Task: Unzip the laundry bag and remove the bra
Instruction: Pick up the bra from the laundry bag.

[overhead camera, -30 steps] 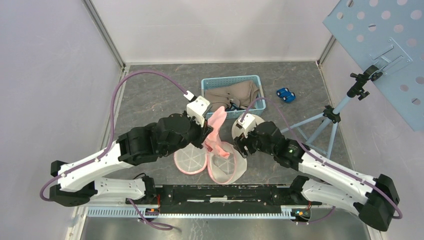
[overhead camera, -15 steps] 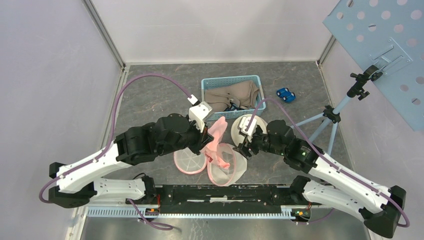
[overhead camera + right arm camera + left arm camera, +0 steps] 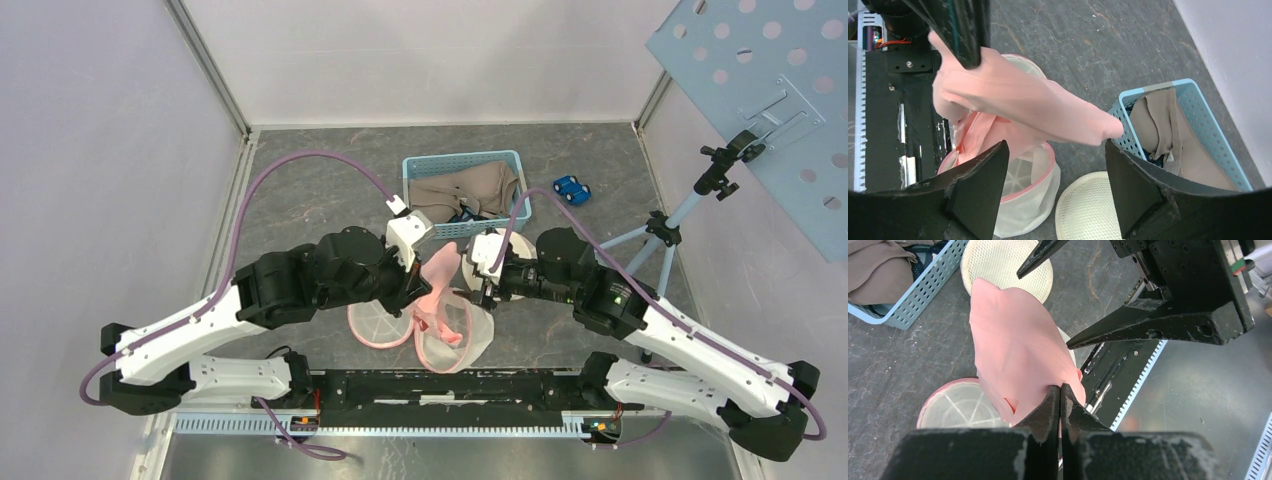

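Note:
The pink bra [image 3: 441, 284] hangs lifted above the open laundry bag [image 3: 462, 340], a white mesh pouch with pink trim. Its round lid [image 3: 378, 322] lies flat to the left. My left gripper [image 3: 416, 291] is shut on the bra's edge; in the left wrist view the fingertips [image 3: 1060, 388] pinch the pink fabric [image 3: 1013, 347]. My right gripper [image 3: 482, 283] stands open just right of the bra. In the right wrist view its jaws [image 3: 1056, 145] are spread wide with the bra [image 3: 1023, 105] hanging ahead of them, untouched, and the bag [image 3: 1023, 200] below.
A blue basket [image 3: 415, 165] with beige clothing stands behind the bag. A cream mesh disc [image 3: 1085, 210] lies between basket and bag. A blue toy car [image 3: 571, 189] and a tripod [image 3: 650, 250] stand at the right.
The right gripper has swung up and left to the bra's side, its arm shifting outward to the right. The left gripper has shifted slightly back, and the bra now leans toward the right gripper.

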Action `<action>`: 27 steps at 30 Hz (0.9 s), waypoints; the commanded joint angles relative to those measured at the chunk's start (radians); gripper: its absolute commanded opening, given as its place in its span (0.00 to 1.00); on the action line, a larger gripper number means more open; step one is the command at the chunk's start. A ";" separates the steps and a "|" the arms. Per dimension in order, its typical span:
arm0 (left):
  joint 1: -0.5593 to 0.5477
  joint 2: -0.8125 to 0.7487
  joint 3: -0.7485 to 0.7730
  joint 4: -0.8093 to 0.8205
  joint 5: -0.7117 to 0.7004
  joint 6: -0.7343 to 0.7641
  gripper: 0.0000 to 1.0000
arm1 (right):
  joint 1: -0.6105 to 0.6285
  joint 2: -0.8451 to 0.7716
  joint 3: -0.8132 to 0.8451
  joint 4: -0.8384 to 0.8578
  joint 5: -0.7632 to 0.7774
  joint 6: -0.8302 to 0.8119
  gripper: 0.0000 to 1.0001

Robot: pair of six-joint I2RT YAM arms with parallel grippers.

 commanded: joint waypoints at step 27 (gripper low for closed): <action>0.115 -0.041 0.039 0.083 -0.030 -0.030 0.04 | 0.130 0.054 0.105 -0.046 0.016 -0.052 0.00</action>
